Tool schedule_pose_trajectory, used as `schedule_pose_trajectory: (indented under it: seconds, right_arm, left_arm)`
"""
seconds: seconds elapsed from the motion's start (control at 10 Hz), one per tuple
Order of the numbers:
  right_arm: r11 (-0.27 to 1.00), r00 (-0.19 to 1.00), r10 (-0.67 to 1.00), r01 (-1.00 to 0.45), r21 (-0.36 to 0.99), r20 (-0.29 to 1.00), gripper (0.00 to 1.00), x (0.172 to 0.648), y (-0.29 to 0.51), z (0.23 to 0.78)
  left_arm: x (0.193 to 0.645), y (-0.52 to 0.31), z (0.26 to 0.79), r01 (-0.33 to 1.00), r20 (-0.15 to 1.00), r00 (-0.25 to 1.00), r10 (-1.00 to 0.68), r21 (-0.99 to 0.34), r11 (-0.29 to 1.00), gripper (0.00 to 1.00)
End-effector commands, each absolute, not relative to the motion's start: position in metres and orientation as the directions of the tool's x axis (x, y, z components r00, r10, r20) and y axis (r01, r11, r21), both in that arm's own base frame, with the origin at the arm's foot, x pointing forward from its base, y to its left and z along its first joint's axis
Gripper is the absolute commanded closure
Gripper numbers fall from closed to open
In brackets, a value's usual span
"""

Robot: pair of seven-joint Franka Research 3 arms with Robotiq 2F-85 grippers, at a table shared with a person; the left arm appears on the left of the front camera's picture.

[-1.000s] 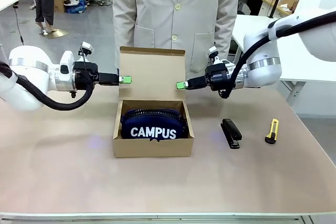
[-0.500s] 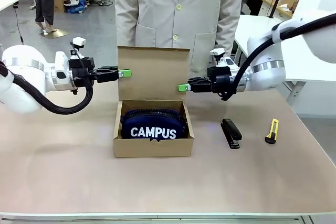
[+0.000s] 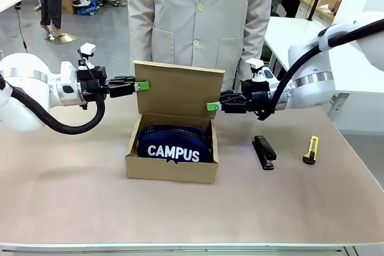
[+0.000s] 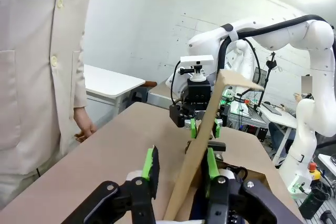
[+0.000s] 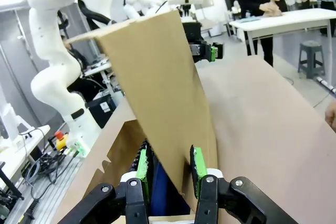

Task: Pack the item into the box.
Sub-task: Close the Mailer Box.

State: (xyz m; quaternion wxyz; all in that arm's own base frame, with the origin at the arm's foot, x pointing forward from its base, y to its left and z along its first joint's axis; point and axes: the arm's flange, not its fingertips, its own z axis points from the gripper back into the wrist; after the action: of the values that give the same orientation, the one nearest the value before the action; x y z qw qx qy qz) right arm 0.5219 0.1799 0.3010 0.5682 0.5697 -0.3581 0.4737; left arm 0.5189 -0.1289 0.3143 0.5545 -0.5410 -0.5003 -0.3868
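From the front, the blue pouch (image 3: 174,144) lies inside the brown box (image 3: 171,169), whose lid stands up, leaning forward. In the left wrist view, the left claw (image 4: 180,164) is spread around the lid's edge. In the right wrist view, the right claw (image 5: 168,164) pinches the lid's other edge.

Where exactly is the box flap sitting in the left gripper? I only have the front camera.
Observer: In the left wrist view the flap runs between the fingers of the left gripper, with a clear gap to one finger.
Operator: And on the right?
Observer: The right gripper has the flap's other side edge between its green pads.
Operator: Anything under it?
Observer: The navy pouch shows just below, inside the box.
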Motion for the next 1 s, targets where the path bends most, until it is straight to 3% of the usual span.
schedule_pose_trajectory:
  seconds: [0.0, 0.1, 0.2, 0.4, 0.7, 0.9]
  right_arm:
    - [-0.106, 0.311, 0.129, -0.94, 0.325, 0.942, 0.59, 0.53, 0.182, 0.303]
    - [-0.098, 0.295, 0.13, -0.946, 0.308, 0.947, 0.59, 0.522, 0.18, 0.301]
    - [-0.148, 0.203, 0.131, -0.964, 0.222, 0.97, 0.59, 0.517, 0.179, 0.302]
    - [-0.181, -0.063, 0.082, -0.982, -0.048, 0.995, 0.59, 0.504, 0.174, 0.304]
    - [-0.179, -0.313, 0.077, -0.938, -0.296, 0.947, 0.59, 0.484, 0.178, 0.3]
    - [-0.14, -0.391, 0.089, -0.915, -0.378, 0.916, 0.59, 0.473, 0.185, 0.292]
  left_arm:
    - [0.522, -0.13, 0.318, 0.968, 0.97, 0.212, 0.115, -0.225, 0.113, 0.55]
    - [0.522, -0.13, 0.318, 0.968, 0.97, 0.212, 0.115, -0.225, 0.113, 0.55]
    - [0.52, -0.129, 0.313, 0.97, 0.973, 0.201, 0.112, -0.214, 0.115, 0.55]
    - [0.514, -0.125, 0.31, 0.99, 0.988, 0.123, 0.09, -0.129, 0.055, 0.55]
    - [0.5, -0.121, 0.312, 0.997, 0.994, -0.078, 0.077, 0.078, 0.009, 0.55]
    - [0.489, -0.121, 0.314, 0.984, 0.981, -0.178, 0.08, 0.177, 0.014, 0.55]
